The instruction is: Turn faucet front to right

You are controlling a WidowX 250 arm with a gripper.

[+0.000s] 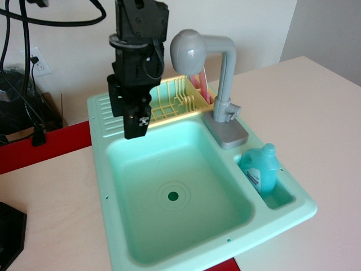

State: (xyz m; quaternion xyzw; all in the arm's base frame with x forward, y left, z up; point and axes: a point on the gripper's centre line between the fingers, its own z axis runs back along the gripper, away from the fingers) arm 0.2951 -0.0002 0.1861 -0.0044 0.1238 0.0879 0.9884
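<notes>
The grey faucet (225,79) stands on its square base (227,132) at the sink's back right rim. Its bent arm points left and toward the camera, and the round head (188,51) hangs over the sink's back edge. My black gripper (134,129) hangs to the left of the head, apart from it, over the sink's back left corner. It holds nothing. Its fingers overlap from this side, so no gap shows between them.
The mint green toy sink (113,169) has a deep basin with a drain hole (172,196). A yellow dish rack (176,96) with pink utensils sits at the back. A teal soap bottle (260,169) stands in the right side pocket. Black cables (25,68) hang at the left.
</notes>
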